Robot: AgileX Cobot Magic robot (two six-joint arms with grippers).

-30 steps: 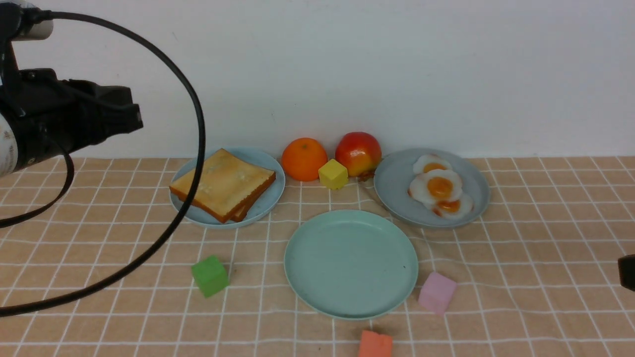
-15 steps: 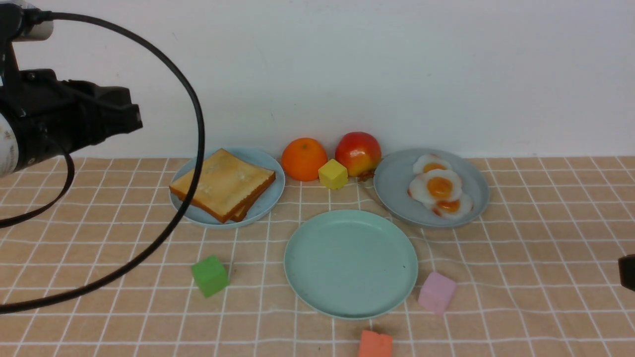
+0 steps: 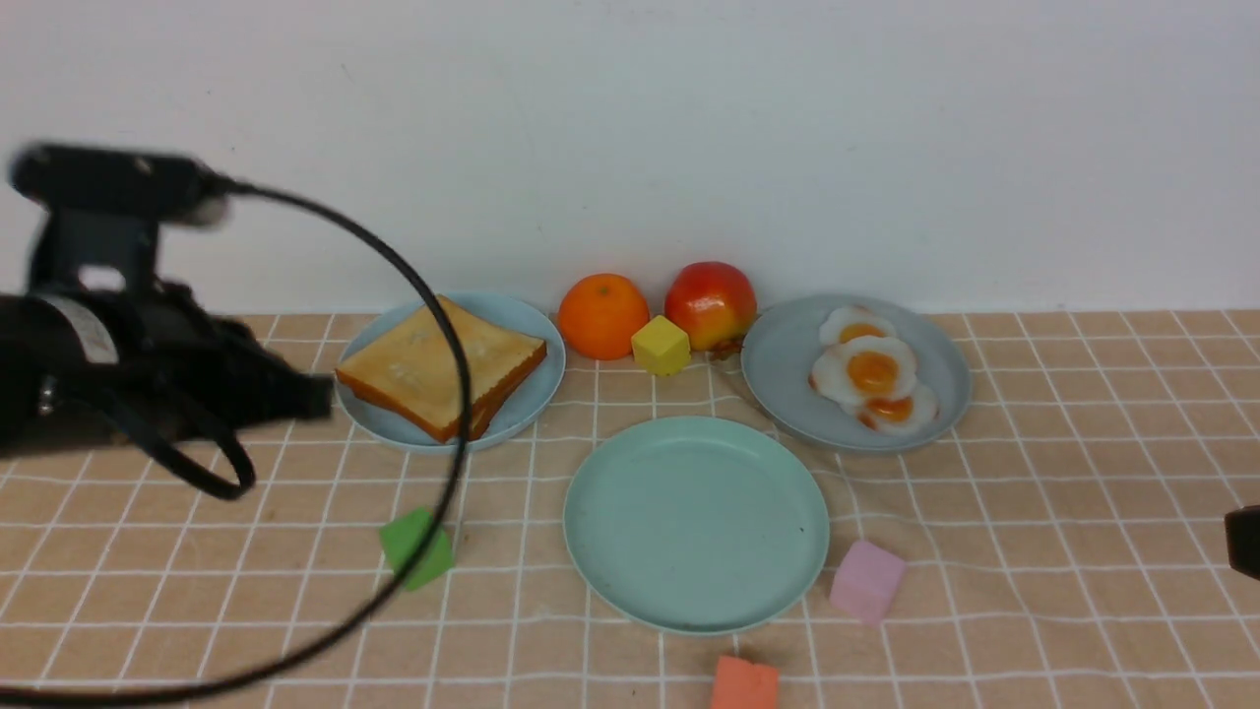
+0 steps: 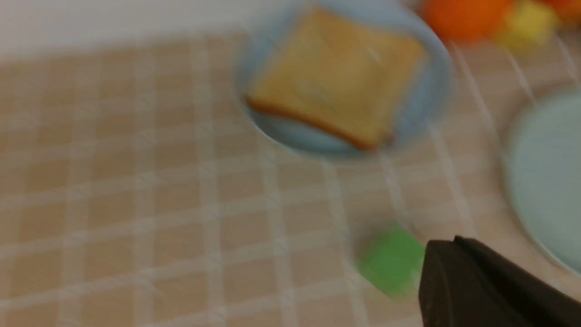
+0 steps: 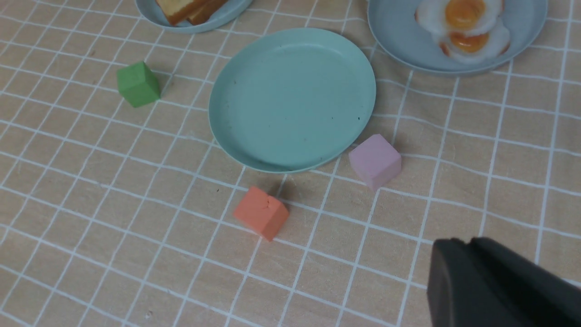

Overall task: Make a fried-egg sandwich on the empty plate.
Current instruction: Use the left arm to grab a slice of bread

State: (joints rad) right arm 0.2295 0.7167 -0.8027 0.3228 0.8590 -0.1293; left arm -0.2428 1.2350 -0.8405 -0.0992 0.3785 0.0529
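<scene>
Two stacked toast slices point(image 3: 443, 364) lie on the sky-blue plate point(image 3: 536, 399) at the back left. Three fried eggs point(image 3: 871, 374) lie on the grey-blue plate point(image 3: 787, 354) at the back right. The mint-green plate point(image 3: 696, 522) sits empty in the middle. My left gripper point(image 3: 320, 399) is blurred, just left of the toast plate, with its jaws together and holding nothing. In the left wrist view the gripper point(image 4: 454, 240) is near the green cube point(image 4: 390, 261), with the toast point(image 4: 336, 77) beyond. My right gripper point(image 5: 458, 243) is shut and empty, low at the right edge point(image 3: 1242, 540).
An orange point(image 3: 602, 315), an apple point(image 3: 711, 303) and a yellow cube point(image 3: 661, 345) stand at the back between the plates. A green cube point(image 3: 406, 549), a pink cube point(image 3: 866, 581) and an orange-red cube point(image 3: 745, 684) lie around the mint plate. The left arm's cable loops over the toast plate.
My left arm has dropped and swung right toward the toast plate, fast enough to blur, and its cable loop moved with it. The right arm and all objects have not moved.
</scene>
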